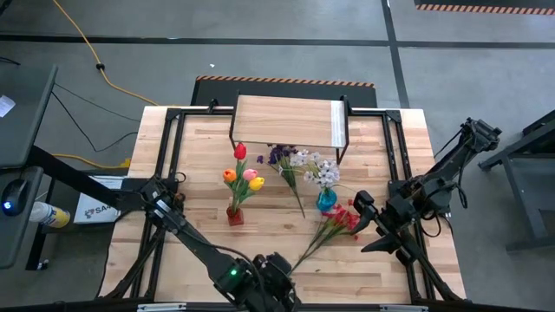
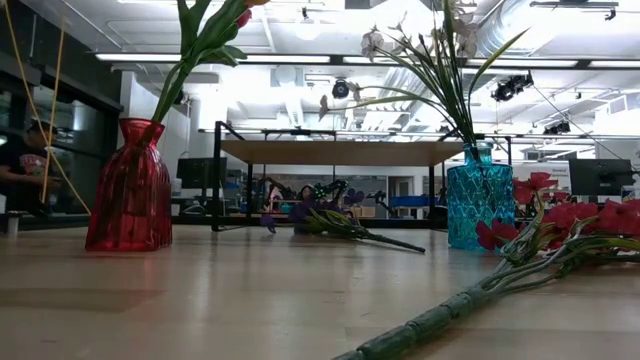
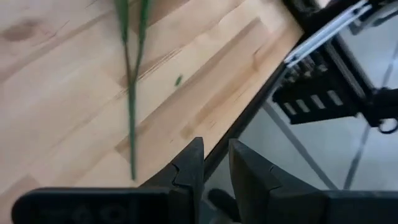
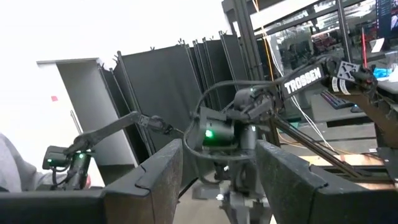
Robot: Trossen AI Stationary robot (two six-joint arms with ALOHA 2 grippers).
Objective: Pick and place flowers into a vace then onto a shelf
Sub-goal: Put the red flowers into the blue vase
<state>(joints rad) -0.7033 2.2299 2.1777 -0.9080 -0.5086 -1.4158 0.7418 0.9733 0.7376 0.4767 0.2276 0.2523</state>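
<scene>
You are looking at a robotics lab set in a large industrial hall. The wooden table (image 1: 286,251) stands on a bare grey concrete floor (image 1: 451,52) marked with hazard tape (image 1: 481,7), a yellow cable (image 1: 87,52) trailing across it. Behind it, long ceiling light strips (image 2: 300,60), exposed ducts, monitors (image 2: 598,177) and folding black partition panels (image 4: 161,93) fill the room.

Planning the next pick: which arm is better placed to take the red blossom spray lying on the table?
Likely the left: right gripper is high up and level beside the red spray; left gripper sits near its stem end, nearly closed.

Red vase (image 2: 130,187), turquoise vase (image 2: 479,205), light-wood shelf (image 1: 289,120).
</scene>
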